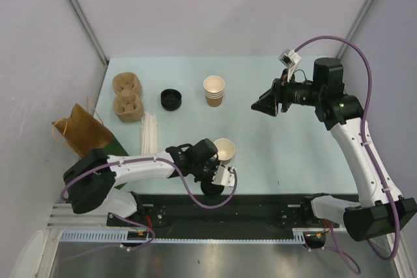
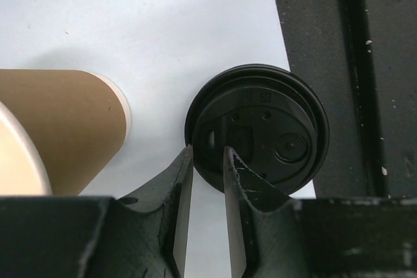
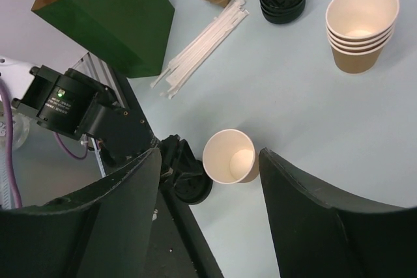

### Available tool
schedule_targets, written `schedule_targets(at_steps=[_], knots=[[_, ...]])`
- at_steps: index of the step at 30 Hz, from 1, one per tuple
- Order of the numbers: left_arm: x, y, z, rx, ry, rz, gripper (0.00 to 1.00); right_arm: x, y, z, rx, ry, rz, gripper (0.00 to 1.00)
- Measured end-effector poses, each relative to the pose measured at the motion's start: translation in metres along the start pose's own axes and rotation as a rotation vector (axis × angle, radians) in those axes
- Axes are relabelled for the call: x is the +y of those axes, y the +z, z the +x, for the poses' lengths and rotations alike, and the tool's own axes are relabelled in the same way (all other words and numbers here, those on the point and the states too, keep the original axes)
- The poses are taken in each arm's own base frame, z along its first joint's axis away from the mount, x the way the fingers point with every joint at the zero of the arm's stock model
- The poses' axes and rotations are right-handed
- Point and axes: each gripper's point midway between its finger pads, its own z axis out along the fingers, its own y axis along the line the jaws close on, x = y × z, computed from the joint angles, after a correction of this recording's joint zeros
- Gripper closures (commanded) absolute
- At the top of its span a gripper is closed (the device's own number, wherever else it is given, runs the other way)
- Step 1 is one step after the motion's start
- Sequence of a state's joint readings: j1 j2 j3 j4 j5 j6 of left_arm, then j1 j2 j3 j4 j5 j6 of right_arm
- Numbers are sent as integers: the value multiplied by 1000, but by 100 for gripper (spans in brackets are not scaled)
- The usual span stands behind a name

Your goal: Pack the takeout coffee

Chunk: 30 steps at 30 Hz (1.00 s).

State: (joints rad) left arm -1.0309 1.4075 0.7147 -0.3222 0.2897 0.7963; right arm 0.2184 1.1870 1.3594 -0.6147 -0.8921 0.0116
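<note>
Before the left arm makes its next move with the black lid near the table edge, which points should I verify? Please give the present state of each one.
1. Cup upright and open to receive a lid: ok.
2. Lid flat on the table beside the cup, at the near edge: ok.
3. Left gripper lined up with the lid's rim, fingertips over it: ok.
4. Firm grip on the lid: jaws narrow, contact unclear: cannot tell.
5. Right gripper open, empty, raised away from the cup: ok.
6. Green bag mouth open and ready: cannot tell.
</note>
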Motion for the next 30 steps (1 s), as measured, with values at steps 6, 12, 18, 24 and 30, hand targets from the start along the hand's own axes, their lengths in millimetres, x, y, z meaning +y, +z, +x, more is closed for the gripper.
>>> schedule_targets(at_steps=[6, 12, 18, 24, 30], knots=[[10, 1, -2, -5, -8, -17, 72, 2, 0, 0, 0, 4, -12, 33], [23, 0, -9, -14, -4, -34, 72, 4, 0, 0, 1, 7, -19, 33], [25, 4, -8, -8, -1, -30, 73, 4, 0, 1, 2, 7, -22, 33], [22, 9, -2, 10, -9, -12, 74, 4, 0, 1, 2, 7, -24, 32], [20, 11, 1, 21, -13, 1, 73, 4, 0, 1, 2, 7, -24, 32]])
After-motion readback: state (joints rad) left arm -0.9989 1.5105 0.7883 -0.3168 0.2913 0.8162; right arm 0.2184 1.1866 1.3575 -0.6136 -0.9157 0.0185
